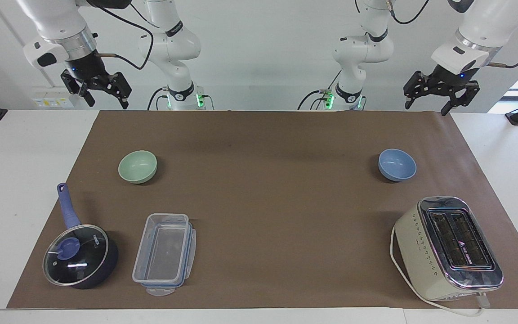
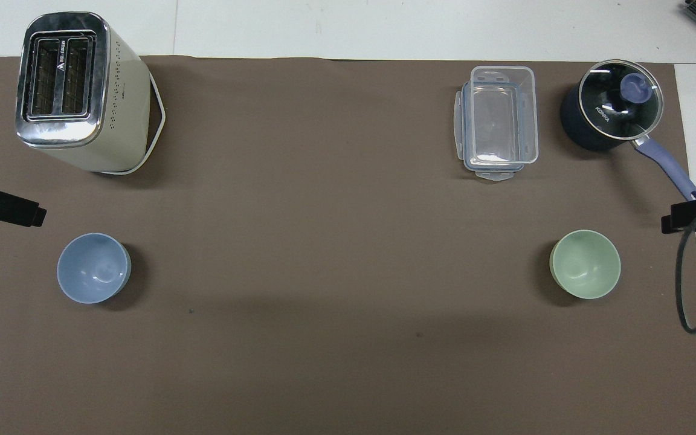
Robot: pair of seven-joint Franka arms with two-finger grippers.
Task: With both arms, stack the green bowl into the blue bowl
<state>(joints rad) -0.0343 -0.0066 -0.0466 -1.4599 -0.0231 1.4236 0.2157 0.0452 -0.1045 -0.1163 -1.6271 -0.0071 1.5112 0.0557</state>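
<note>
Green bowl: I am seeing the green bowl (image 1: 137, 166) sitting upright on the brown mat toward the right arm's end of the desk (image 1: 16, 180), nearer to the robots than the lidded saucepan (image 1: 80, 255) and the clear food container (image 1: 164, 254).
Blue bowl: the blue bowl (image 1: 397, 164) is resting upright toward the left arm's end, well apart from the green one and nearer to the robots than the toaster (image 1: 449, 247).
Right end effector: I am watching the right end effector (image 1: 101, 92) hanging high over the mat's edge by its base, fingers spread apart, holding nothing.
Left end effector: the left end effector (image 1: 439, 92) is hovering likewise over its own corner, fingers apart and empty.
Handling: I am judging both bowls light, stiff and smooth, so liable to slip; I am planning to pinch each at the rim, one finger inside the wall and one outside.
Progress: nothing is being gripped yet; the stacking has not begun.
</note>
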